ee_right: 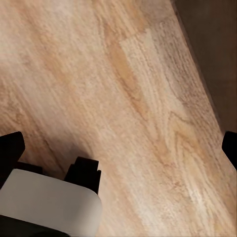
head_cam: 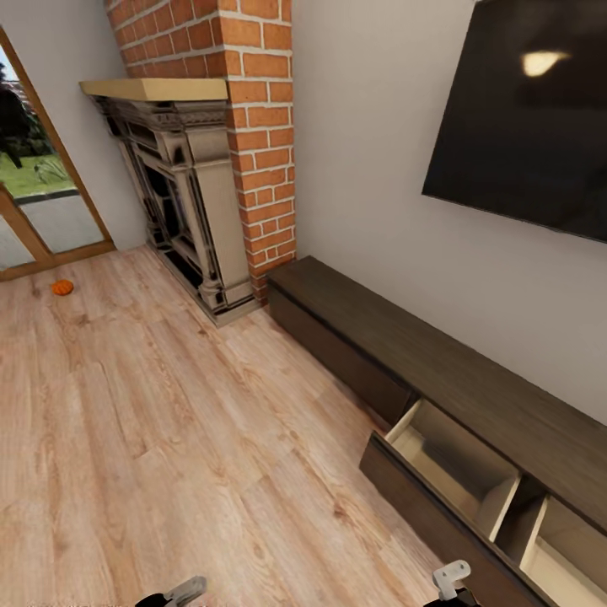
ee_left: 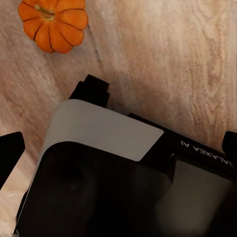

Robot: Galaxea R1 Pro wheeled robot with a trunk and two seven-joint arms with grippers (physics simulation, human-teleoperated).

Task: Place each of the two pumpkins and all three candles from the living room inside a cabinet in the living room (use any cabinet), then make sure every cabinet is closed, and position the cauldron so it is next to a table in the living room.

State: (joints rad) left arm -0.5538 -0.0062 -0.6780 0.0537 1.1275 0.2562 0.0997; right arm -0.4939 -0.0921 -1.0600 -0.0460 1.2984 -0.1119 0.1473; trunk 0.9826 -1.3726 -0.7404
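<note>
Along the wall under a dark screen (head_cam: 531, 110), the long dark-brown cabinet (head_cam: 438, 362), one drawer (head_cam: 455, 472) pulled out, pale insides bare as far as visible; beside it a brick fireplace (head_cam: 211, 169); far off across the wooden floor (head_cam: 169, 405), near the glass door (head_cam: 38, 202), one small orange pumpkin (head_cam: 61, 287); in the left wrist view, another view of a pumpkin (ee_left: 53, 23) lying on the planks, well apart from the left tool (ee_left: 118, 148); dark fingertips (ee_left: 10, 153) at both picture edges, spread wide, nothing between; right tool (ee_right: 118, 143) likewise spread wide, holding nothing, over bare planks near the cabinet's edge.
</note>
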